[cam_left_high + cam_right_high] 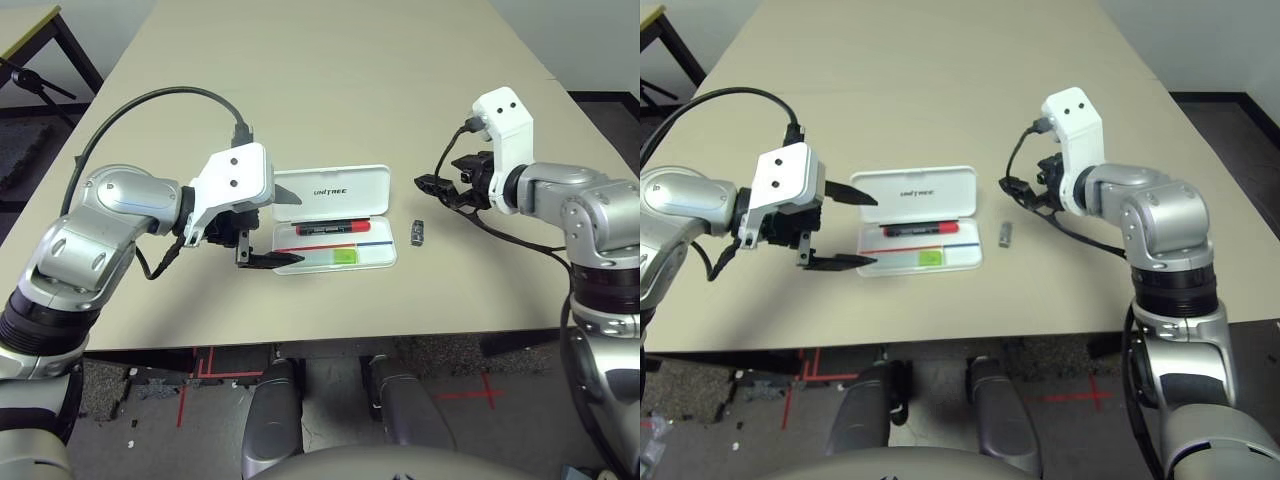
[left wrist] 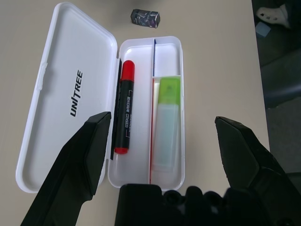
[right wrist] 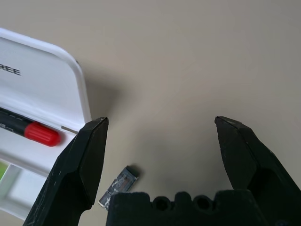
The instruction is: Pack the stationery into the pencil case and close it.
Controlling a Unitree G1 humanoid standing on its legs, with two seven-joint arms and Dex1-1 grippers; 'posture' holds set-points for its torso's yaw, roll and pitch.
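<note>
The white pencil case [image 1: 375,185] lies open in the middle of the table, its lettered lid [image 2: 56,70] folded flat toward the far side. In its tray lie the red marker [image 1: 335,228] and, in the nearer compartment, the pale highlighter [image 2: 167,127] with its lime-green cap. A tiny dark grey piece [image 1: 418,233] rests on the table just right of the case. My left gripper [image 1: 300,230] is open, its fingers reaching over the case's left end. My right gripper [image 1: 425,183] is open and holds nothing, hovering just behind and to the right of the grey piece [image 3: 117,186].
The beige table [image 1: 330,80] stretches far back with bare room behind and to the right of the case. A black cable [image 1: 150,100] loops above my left forearm. A dark stand [image 1: 35,80] sits off the table at far left.
</note>
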